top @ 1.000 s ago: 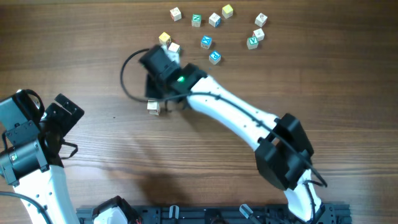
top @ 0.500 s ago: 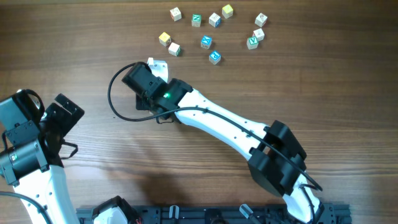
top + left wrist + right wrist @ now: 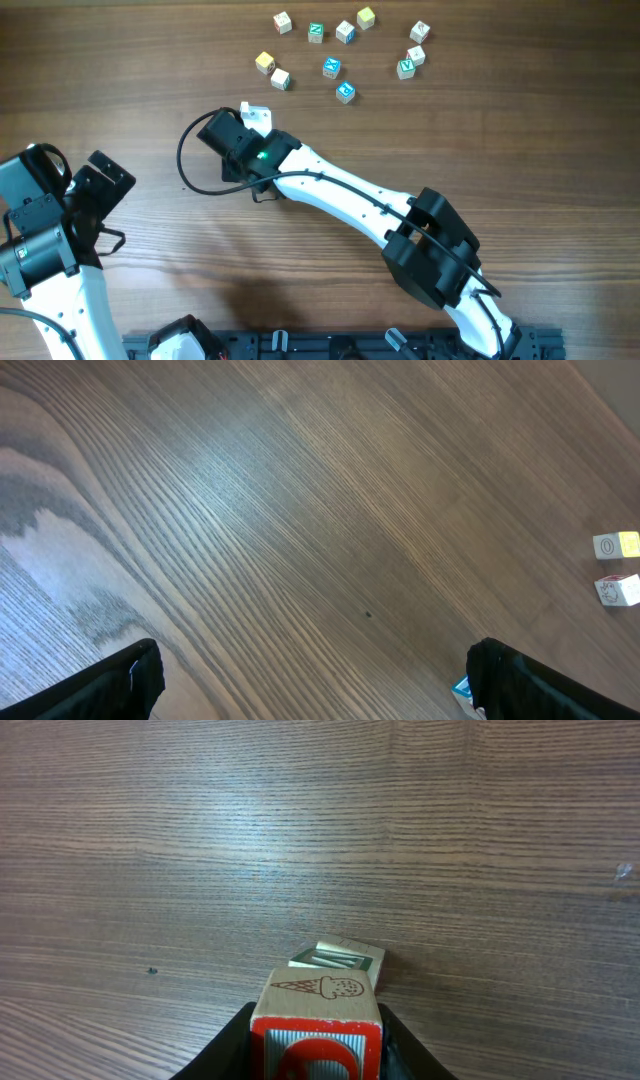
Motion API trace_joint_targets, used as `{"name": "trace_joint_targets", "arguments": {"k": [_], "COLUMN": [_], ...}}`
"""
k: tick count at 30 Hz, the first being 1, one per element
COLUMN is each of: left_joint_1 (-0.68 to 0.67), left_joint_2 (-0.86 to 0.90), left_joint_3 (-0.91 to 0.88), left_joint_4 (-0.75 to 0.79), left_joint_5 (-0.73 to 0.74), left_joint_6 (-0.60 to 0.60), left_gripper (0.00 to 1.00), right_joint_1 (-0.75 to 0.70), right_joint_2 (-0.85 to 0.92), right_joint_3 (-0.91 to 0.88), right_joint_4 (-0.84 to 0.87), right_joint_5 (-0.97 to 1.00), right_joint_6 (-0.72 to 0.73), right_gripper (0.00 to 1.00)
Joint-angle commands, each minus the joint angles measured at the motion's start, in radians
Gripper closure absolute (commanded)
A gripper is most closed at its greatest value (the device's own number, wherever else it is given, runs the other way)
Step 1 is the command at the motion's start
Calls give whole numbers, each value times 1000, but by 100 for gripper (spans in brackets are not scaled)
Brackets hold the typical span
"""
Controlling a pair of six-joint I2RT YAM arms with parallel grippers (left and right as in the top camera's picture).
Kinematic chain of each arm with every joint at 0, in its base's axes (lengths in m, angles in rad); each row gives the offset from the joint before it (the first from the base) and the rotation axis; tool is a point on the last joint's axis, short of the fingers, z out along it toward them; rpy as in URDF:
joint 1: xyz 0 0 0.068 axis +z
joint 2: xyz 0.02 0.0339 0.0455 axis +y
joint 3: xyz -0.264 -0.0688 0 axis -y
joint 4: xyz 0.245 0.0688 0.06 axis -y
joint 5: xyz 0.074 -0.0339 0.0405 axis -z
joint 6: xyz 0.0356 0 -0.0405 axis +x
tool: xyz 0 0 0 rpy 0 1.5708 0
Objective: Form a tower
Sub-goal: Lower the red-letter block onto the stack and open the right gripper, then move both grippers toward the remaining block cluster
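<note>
Table [image 3: 520, 120]: wood grain, seen from overhead, with both arms reaching in from the near edge

Right arm [image 3: 340, 195]: stretched diagonally from lower right to the table's middle left. It is much the nearer arm to the work

Left arm [image 3: 40, 250]: folded at the lower left corner, well apart from every cube

Left gripper [image 3: 315, 660]: jaws spread wide over bare wood, nothing between them

Right gripper [image 3: 252, 112]: jaws opening to let go of the tower [image 3: 318, 1010]

Tower: hidden under the right gripper in the overhead view. The wrist view shows a pale cube with an ice-cream picture on top and a red-framed face toward the camera. What stands beneath cannot be told, so the upright long axis is judged, not seen

Green cube [image 3: 335, 958]: partly covered by the pale cube. Whether they touch, or whether it is part of the tower, cannot be told

Loose cubes [image 3: 332, 67]: scattered along the far side, up and to the right of the right gripper. Any next fetch likely runs that way from the tower, within the right arm's reach
</note>
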Motion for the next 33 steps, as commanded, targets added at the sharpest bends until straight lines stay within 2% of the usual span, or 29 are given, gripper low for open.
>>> {"name": "trace_joint_targets", "arguments": {"k": [1,7,10,11,12,14,19,24,27,33], "left_joint_1": [-5,-5,-5,-5,-5,-5,-5,-5,-5,-5], "left_joint_2": [1,1,1,1,1,1,1,1,1,1], "left_joint_3": [19,19,19,19,19,19,19,19,19,19], "left_joint_4": [0,0,0,-1,-1,-1,0,0,1,79], "left_joint_5": [16,16,16,16,16,16,16,16,17,241], "left_joint_6": [-10,-10,-10,-10,-10,-10,-10,-10,-10,-10], "left_gripper": [0,0,0,0,0,0,0,0,0,0], "right_joint_1": [0,0,-1,-1,-1,-9,-51,-134,-229,-429], "right_joint_2": [22,23,23,23,23,21,-14,-104,-124,-132], "right_joint_3": [8,8,8,8,8,19,136,202,271,307], "right_joint_4": [0,2,12,20,26,17,-111,-155,-259,-418], "right_joint_5": [-5,-5,-5,-5,-4,-5,-12,-87,-119,-181], "right_joint_6": [14,14,14,9,3,3,0,-112,-204,-232], "right_gripper": [63,57,46,40,30,2,1,0,1,0]}}
